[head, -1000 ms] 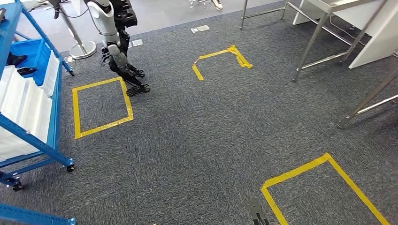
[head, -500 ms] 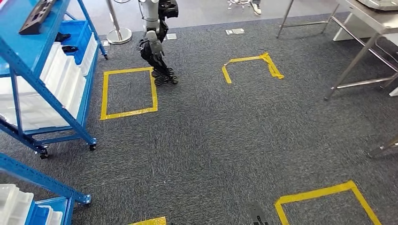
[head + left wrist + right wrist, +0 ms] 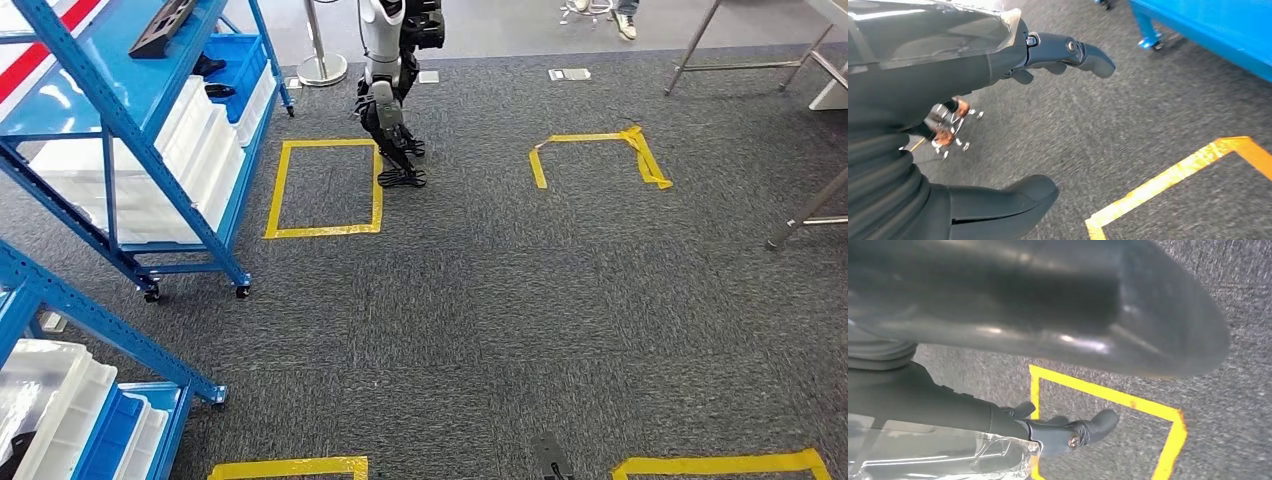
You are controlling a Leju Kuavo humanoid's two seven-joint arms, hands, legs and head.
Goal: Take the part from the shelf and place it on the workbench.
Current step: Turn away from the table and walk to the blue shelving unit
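Note:
A flat black part (image 3: 160, 28) lies on the top level of the blue wheeled shelf (image 3: 205, 215) at the far left of the head view. More dark parts (image 3: 207, 68) sit in a blue bin on a lower level. Steel workbench legs (image 3: 805, 212) stand at the right edge. My left hand (image 3: 978, 70) hangs over the carpet with thumb and fingers (image 3: 1088, 52) apart, holding nothing. My right hand (image 3: 948, 405) hangs over a yellow tape corner, its fingers (image 3: 1083, 430) spread away from the thumb, empty.
Another humanoid robot (image 3: 390, 90) stands by a yellow tape square (image 3: 325, 188) beside the shelf. A second blue rack (image 3: 100, 330) with white bins (image 3: 45, 395) is close at my left. More tape marks (image 3: 600, 150) lie on the grey carpet. A stanchion base (image 3: 322, 68) stands behind the shelf.
The whole view has swung left: the blue shelf and the nearer rack have come further into the picture and the workbench legs have slid to the right edge. Both hands still hold nothing.

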